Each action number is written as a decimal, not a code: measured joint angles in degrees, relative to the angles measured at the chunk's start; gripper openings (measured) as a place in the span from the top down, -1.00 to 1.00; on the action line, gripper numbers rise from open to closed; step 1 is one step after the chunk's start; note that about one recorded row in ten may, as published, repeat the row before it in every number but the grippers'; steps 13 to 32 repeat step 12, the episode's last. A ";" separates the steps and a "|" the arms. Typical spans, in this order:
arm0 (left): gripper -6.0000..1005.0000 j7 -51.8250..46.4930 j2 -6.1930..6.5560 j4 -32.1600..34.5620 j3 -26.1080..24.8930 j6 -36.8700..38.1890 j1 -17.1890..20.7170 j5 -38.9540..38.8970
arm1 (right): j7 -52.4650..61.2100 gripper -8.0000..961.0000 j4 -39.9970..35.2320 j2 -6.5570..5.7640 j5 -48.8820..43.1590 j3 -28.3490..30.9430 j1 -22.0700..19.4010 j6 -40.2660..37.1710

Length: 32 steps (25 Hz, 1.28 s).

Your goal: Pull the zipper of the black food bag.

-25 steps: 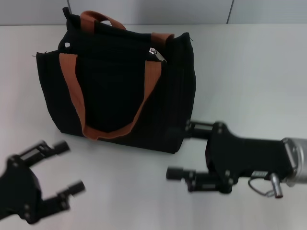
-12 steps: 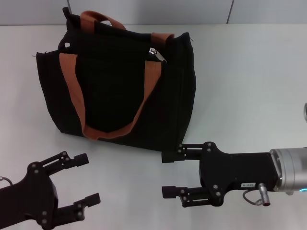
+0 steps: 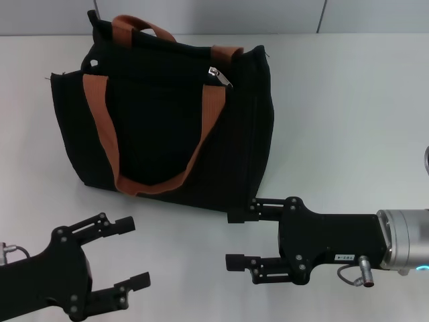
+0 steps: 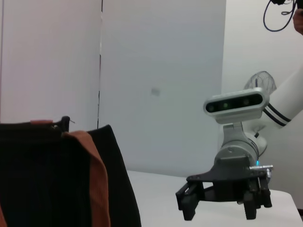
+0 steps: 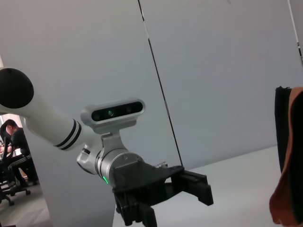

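The black food bag (image 3: 161, 127) stands upright at the back left of the table, with orange-brown strap handles (image 3: 100, 121). Its silver zipper (image 3: 218, 75) pull sits on the top edge near the bag's right end. My left gripper (image 3: 134, 252) is open, low in front of the bag and apart from it. My right gripper (image 3: 232, 239) is open too, just in front of the bag's right bottom corner, fingers pointing left, touching nothing. The left wrist view shows the bag (image 4: 47, 184) and, farther off, the right gripper (image 4: 220, 203). The right wrist view shows the left gripper (image 5: 163, 191) and the bag's edge (image 5: 286, 142).
The white table (image 3: 348, 114) spreads bare to the right of the bag. A grey wall (image 3: 268, 13) runs behind it. A person (image 5: 12, 146) sits far off in the right wrist view.
Both grippers moved. The left one came rightward and farther into view. The right one dropped back from beside the bag's lower right corner toward the near edge, then held almost still.
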 joint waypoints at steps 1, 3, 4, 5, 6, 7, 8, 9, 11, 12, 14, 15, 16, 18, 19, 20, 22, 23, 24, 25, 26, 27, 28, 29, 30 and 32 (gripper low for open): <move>-0.56 0.00 0.00 0.00 0.00 0.00 0.00 0.00 | 0.00 -0.48 0.00 0.00 0.00 0.00 0.00 0.00; -0.56 0.00 -0.19 0.05 0.07 -0.45 -0.07 0.10 | -0.37 -0.48 0.21 -0.01 0.03 -0.02 0.00 -0.49; -0.56 0.00 -0.25 0.05 0.12 -0.55 -0.16 0.29 | -0.86 -0.48 0.45 -0.01 0.03 -0.04 0.00 -0.98; -0.56 0.00 -0.45 0.02 0.24 -0.66 -0.52 1.18 | -2.72 -0.48 1.38 -0.01 0.23 -0.06 0.07 -1.79; -0.56 0.00 -0.45 0.02 0.24 -0.66 -0.52 1.18 | -2.72 -0.48 1.38 -0.01 0.23 -0.06 0.07 -1.79; -0.56 -0.01 -0.55 0.01 0.26 -0.70 -0.81 1.73 | -3.62 -0.48 1.82 -0.01 0.42 -0.06 0.11 -1.91; -0.56 -0.06 -0.64 0.01 0.27 -0.74 -1.07 2.19 | -4.02 -0.48 2.07 -0.01 0.62 -0.05 0.14 -1.92; -0.56 -0.20 -0.66 0.00 0.26 -0.75 -1.25 2.34 | -4.41 -0.48 2.29 -0.01 0.80 -0.05 0.19 -1.92; -0.56 -0.33 -0.68 -0.01 0.27 -0.61 -1.40 2.45 | -4.50 -0.48 2.36 -0.01 0.84 -0.04 0.27 -2.02; -0.56 -0.15 -0.72 -0.02 0.26 0.20 -1.41 2.34 | -4.57 -0.48 2.37 -0.01 0.85 -0.04 0.34 -2.20; -0.56 -0.15 -0.72 -0.02 0.26 0.20 -1.41 2.34 | -4.57 -0.48 2.37 -0.01 0.85 -0.04 0.34 -2.20; -0.56 -0.15 -0.72 -0.02 0.26 0.20 -1.41 2.34 | -4.57 -0.48 2.37 -0.01 0.85 -0.04 0.34 -2.20; -0.56 -0.15 -0.72 -0.02 0.26 0.20 -1.41 2.34 | -4.57 -0.48 2.37 -0.01 0.85 -0.04 0.34 -2.20; -0.56 -0.15 -0.72 -0.02 0.26 0.20 -1.41 2.34 | -4.57 -0.48 2.37 -0.01 0.85 -0.04 0.34 -2.20; -0.56 -0.15 -0.72 -0.02 0.26 0.20 -1.41 2.34 | -4.57 -0.48 2.37 -0.01 0.85 -0.04 0.34 -2.20; -0.56 -0.15 -0.72 -0.02 0.26 0.20 -1.41 2.34 | -4.57 -0.48 2.37 -0.01 0.85 -0.04 0.34 -2.20; -0.56 -0.15 -0.72 -0.02 0.26 0.20 -1.41 2.34 | -4.57 -0.48 2.37 -0.01 0.85 -0.04 0.34 -2.20; -0.56 -0.15 -0.72 -0.02 0.26 0.20 -1.41 2.34 | -4.57 -0.48 2.37 -0.01 0.85 -0.04 0.34 -2.20; -0.56 -0.15 -0.72 -0.02 0.26 0.20 -1.41 2.34 | -4.57 -0.48 2.37 -0.01 0.85 -0.04 0.34 -2.20; -0.56 -0.15 -0.72 -0.02 0.26 0.20 -1.41 2.34 | -4.57 -0.48 2.37 -0.01 0.85 -0.04 0.34 -2.20; -0.56 -0.15 -0.72 -0.02 0.26 0.20 -1.41 2.34 | -4.57 -0.48 2.37 -0.01 0.85 -0.04 0.34 -2.20; -0.56 -0.15 -0.72 -0.02 0.26 0.20 -1.41 2.34 | -4.57 -0.48 2.37 -0.01 0.85 -0.04 0.34 -2.20; -0.56 -0.15 -0.72 -0.02 0.26 0.20 -1.41 2.34 | -4.57 -0.48 2.37 -0.01 0.85 -0.04 0.34 -2.20; -0.56 -0.15 -0.72 -0.02 0.26 0.20 -1.41 2.34 | -4.57 -0.48 2.37 -0.01 0.85 -0.04 0.34 -2.20; -0.56 -0.15 -0.72 -0.02 0.26 0.20 -1.41 2.34 | -4.57 -0.48 2.37 -0.01 0.85 -0.04 0.34 -2.20; -0.56 -0.15 -0.72 -0.02 0.26 0.20 -1.41 2.34 | -4.57 -0.48 2.37 -0.01 0.85 -0.04 0.34 -2.20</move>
